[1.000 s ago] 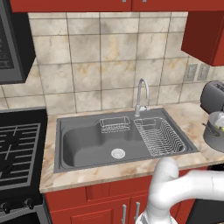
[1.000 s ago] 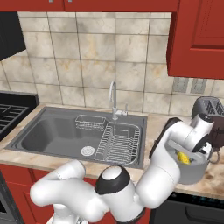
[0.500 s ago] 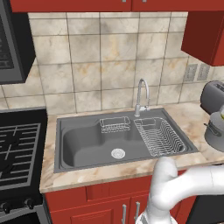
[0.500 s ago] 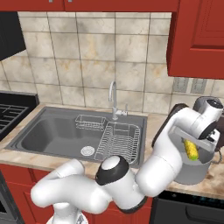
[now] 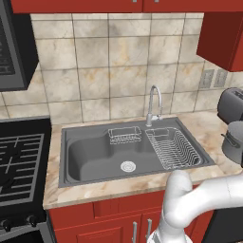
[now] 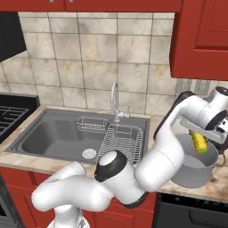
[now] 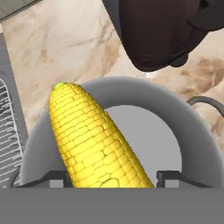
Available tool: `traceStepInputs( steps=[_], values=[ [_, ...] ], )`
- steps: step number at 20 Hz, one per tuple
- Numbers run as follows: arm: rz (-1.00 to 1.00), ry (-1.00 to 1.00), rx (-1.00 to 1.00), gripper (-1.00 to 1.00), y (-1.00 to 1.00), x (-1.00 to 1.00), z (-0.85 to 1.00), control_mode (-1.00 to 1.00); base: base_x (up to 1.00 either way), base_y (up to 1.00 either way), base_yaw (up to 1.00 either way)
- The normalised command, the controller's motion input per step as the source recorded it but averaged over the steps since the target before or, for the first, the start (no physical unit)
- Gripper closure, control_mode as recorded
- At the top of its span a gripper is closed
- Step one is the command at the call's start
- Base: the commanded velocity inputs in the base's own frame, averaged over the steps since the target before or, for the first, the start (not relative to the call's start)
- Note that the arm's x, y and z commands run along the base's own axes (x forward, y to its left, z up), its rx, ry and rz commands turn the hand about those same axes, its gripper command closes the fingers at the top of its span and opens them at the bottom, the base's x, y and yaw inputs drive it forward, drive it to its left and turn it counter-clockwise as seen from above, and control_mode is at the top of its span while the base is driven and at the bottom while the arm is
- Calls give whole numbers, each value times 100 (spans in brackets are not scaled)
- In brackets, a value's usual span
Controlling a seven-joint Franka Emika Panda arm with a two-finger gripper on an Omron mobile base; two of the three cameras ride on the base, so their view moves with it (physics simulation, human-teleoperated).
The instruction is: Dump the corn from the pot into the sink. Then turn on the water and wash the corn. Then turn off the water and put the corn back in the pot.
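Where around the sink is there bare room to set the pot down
The sink has a bare left basin around the drain. Bare counter runs between the sink and the pot. Crowded: the right side with its wire racks, and the toaster corner.

A beige marble countertop (image 5: 199,128) carries a dark grey sink (image 5: 90,159) set into it, with a grey pot (image 6: 196,167) and a dark toaster (image 5: 231,103) standing to the basin's right, near the tiled wall.
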Motion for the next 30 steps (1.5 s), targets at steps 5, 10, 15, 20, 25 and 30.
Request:
traceStepInputs(
  steps=[5, 10, 15, 20, 25, 30],
  values=[
    [0, -11, -9, 100, 3, -65, 22, -100, 0, 0, 0],
    [-3, -19, -15, 100, 46, -99, 15, -100, 0, 0, 0],
    [-7, -18, -22, 100, 90, -88, 35, -100, 0, 0, 0],
    [-4, -9, -19, 100, 100, -55, 31, -100, 0, 0, 0],
    [-1, -1, -11, 100, 100, -8, 2, -100, 0, 0, 0],
    [0, 5, -10, 100, 100, 9, 0, -100, 0, 0, 0]
  ],
)
